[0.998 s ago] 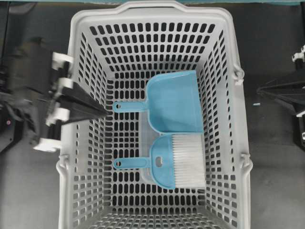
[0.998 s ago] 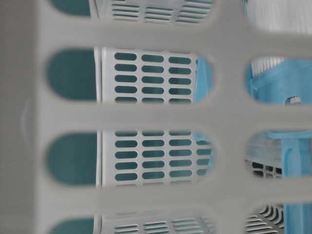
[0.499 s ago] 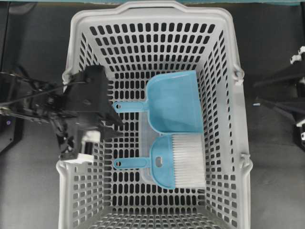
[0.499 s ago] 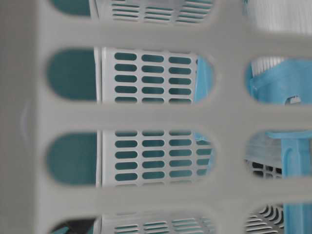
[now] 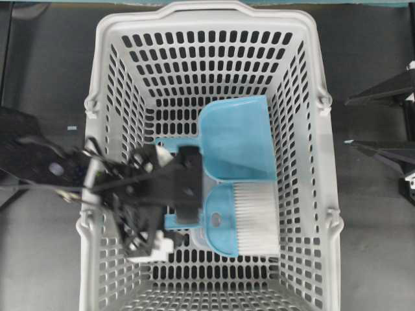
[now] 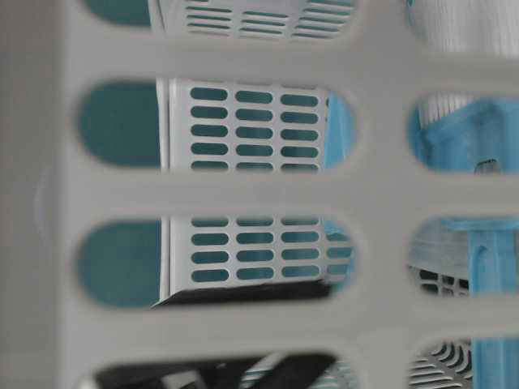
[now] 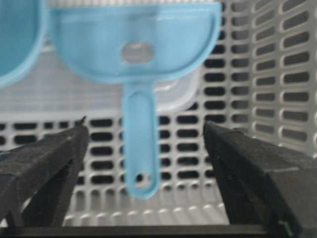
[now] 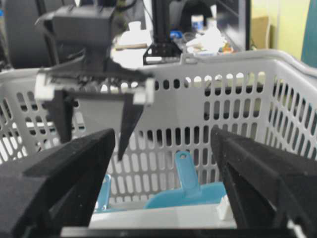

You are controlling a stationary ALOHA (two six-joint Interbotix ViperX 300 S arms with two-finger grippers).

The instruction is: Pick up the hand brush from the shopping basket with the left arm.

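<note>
Hand brush (image 5: 243, 223) lies on the shopping basket (image 5: 104, 78) floor beside the dustpan (image 5: 237, 139). My left gripper (image 7: 143, 148) hangs inside, jaws apart astride the handle. Grasp and lift remain. Right gripper (image 8: 163, 163) idle, jaws apart.

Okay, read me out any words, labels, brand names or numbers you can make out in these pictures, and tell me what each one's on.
None can be read.
The hand brush, dustpan and shopping basket carry no visible print.
The clutter behind the basket in the right wrist view is too blurred to read.
</note>
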